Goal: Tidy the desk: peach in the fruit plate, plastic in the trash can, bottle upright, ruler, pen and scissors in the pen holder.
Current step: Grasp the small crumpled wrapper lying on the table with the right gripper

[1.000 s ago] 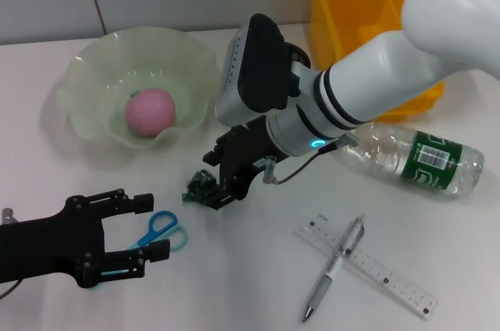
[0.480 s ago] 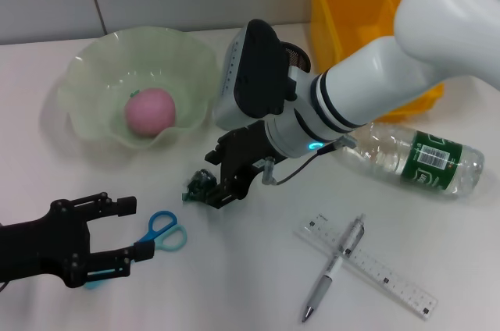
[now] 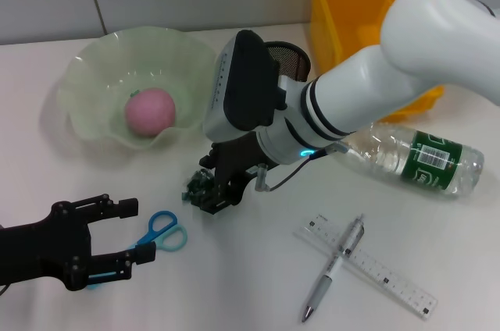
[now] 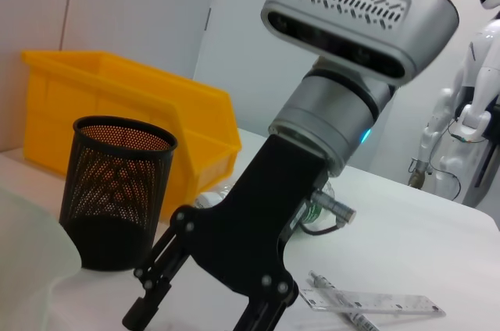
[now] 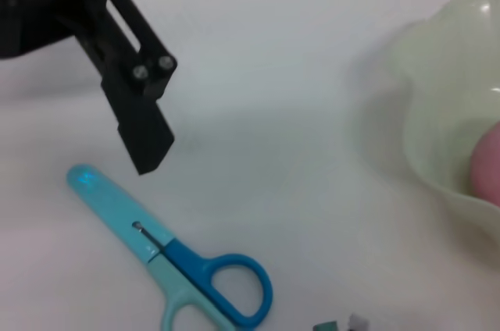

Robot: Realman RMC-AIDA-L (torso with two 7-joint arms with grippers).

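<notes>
A pink peach (image 3: 150, 111) lies in the pale green fruit plate (image 3: 94, 65). In the middle of the desk my right gripper (image 3: 209, 195) hangs low and open, its fingers right at a dark crumpled piece of plastic (image 3: 196, 187). The left wrist view shows that right gripper (image 4: 199, 317) with its fingers spread. My left gripper (image 3: 134, 230) is open at the front left, and the blue scissors (image 3: 162, 231) lie beside its fingertips, blade passing under the nearer finger. A clear bottle (image 3: 414, 158) lies on its side at the right. Ruler (image 3: 375, 270) and pen (image 3: 332, 268) lie crossed at the front right.
The black mesh pen holder (image 3: 286, 53) stands behind my right arm, which partly hides it. Beyond it at the back right is the yellow bin (image 3: 351, 3). The right wrist view shows the scissors (image 5: 187, 272) and one left finger (image 5: 144, 140) above the blade tip.
My left gripper has drawn back to the left, away from the scissors' handles. My right gripper has shifted slightly left over the plastic.
</notes>
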